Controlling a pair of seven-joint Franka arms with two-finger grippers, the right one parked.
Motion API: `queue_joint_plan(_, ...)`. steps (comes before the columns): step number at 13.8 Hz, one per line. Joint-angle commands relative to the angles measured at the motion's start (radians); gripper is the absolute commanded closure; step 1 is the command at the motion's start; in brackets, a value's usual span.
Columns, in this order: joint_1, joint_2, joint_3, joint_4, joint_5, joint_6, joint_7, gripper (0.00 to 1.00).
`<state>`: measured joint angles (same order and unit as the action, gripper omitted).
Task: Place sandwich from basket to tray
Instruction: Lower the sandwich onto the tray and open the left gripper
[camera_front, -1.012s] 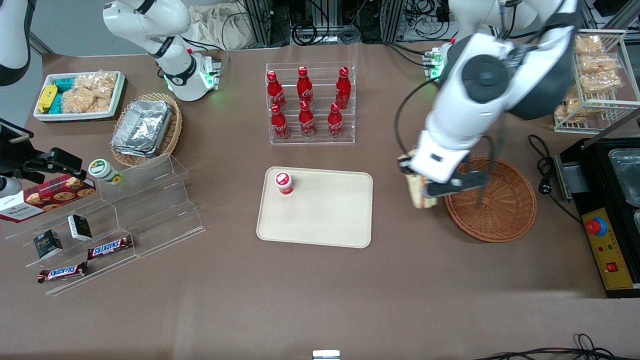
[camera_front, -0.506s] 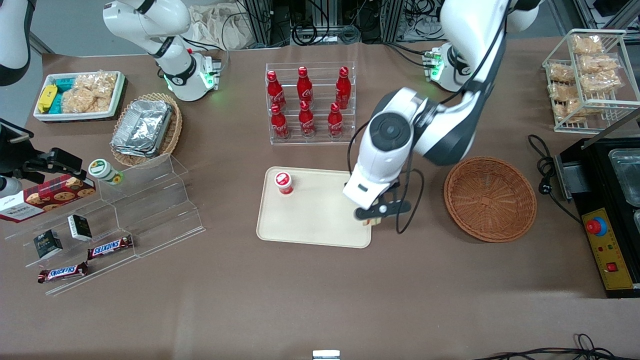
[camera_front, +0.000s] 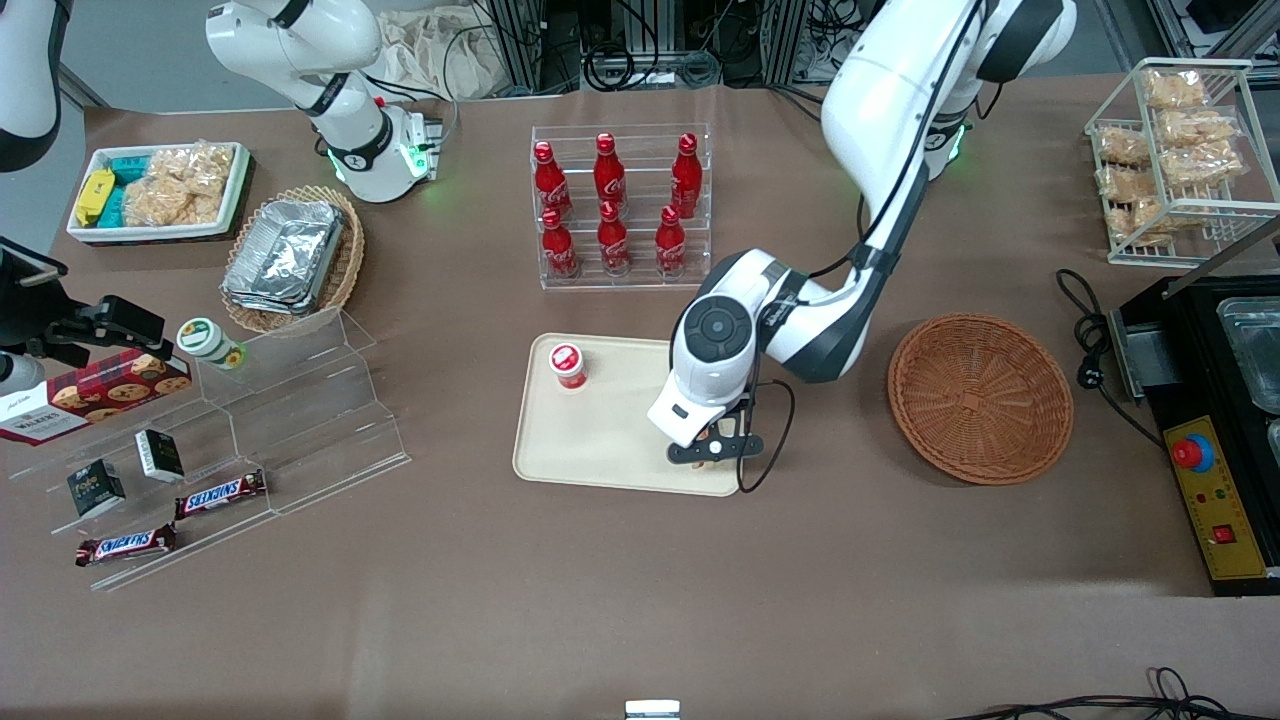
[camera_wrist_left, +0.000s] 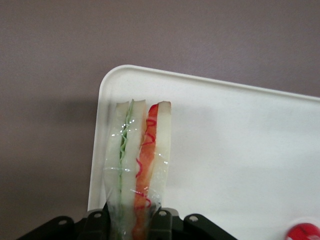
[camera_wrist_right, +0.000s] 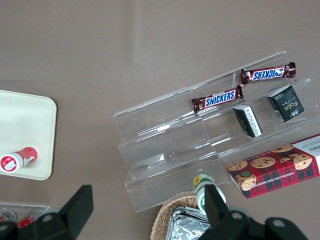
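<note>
Working left arm: glossy white rounded shells, dark grey to black bands at the joints, a round dark grey cap with a concentric ring on the wrist housing, and a green indicator light at the base. Gripper (camera_front: 712, 455): black, with a small white dot on its body just above the jaws; thin black cables run along the forearm and loop beside the jaws. Wrist camera detail: black fingers (camera_wrist_left: 162, 220) either side of the jaw gap, with round screw heads on the black mount flanking them.

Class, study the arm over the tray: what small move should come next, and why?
Probably lower a little, then open. The pincer is shut on the sandwich, which hangs above the tray near a corner, while the basket holds nothing.
</note>
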<state>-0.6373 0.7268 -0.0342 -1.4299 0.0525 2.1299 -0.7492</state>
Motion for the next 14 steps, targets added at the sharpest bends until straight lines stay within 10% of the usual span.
queue_joint_plan(1,-0.031,0.063,0.013,0.036,0.041,-0.005,0.004,0.68)
queue_joint_plan(3,-0.045,0.083,0.013,0.036,0.047,0.019,0.005,0.58)
queue_joint_plan(6,-0.045,0.071,0.014,0.036,0.044,0.019,-0.01,0.0)
queue_joint_plan(14,0.085,-0.304,0.02,0.01,-0.008,-0.12,-0.272,0.0)
